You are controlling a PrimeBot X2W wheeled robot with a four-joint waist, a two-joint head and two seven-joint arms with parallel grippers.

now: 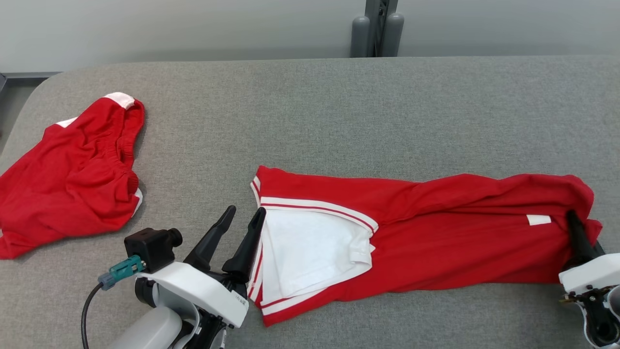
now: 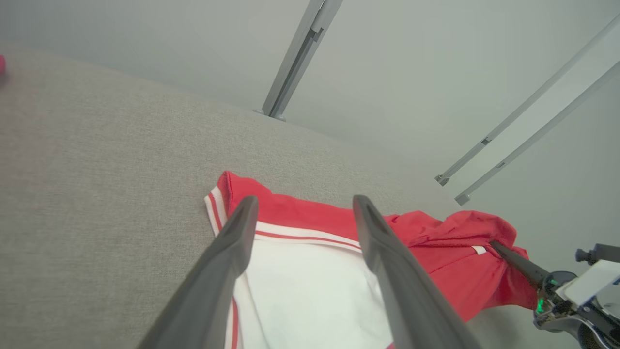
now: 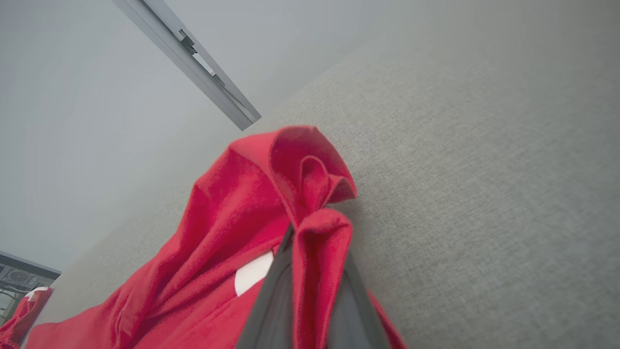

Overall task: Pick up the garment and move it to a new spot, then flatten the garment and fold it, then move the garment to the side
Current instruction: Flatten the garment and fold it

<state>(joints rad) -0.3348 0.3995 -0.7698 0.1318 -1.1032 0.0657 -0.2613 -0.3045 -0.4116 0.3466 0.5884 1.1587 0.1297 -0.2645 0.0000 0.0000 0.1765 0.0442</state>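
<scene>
**Right end gripped, left end free**

The red garment [image 1: 436,232] lay stretched across the middle and right of the bench [image 1: 339,106], its white-striped hem end turned toward the robot's left and a white panel [image 1: 310,252] showing where the cloth was turned back. The right pincer [image 1: 573,216] was pressed together on the bunched far-right end, close to a small white label [image 1: 538,219]; in the right wrist view red cloth rose in a fold between its two dark fingers. The left pincer [image 1: 246,210] stood spread, its fingers just beside the striped hem and over its edge, with nothing between them.

The step in hand looked like folding: one end was secured and the other was left lying free. The next move probably called for the right pincer to bring its bunched end inward, and then to open, while the left pincer stayed open and nearly still. A shallow bite on the bunched end could slip free during that move.

The bench was covered in an even grey woven fabric, rounded at its far left corner. A second red garment [image 1: 72,179] lay crumpled at the left, well apart from the first. Behind the bench stood a plain pale wall [image 1: 193,24] and a grey metal upright [image 1: 378,24].
</scene>
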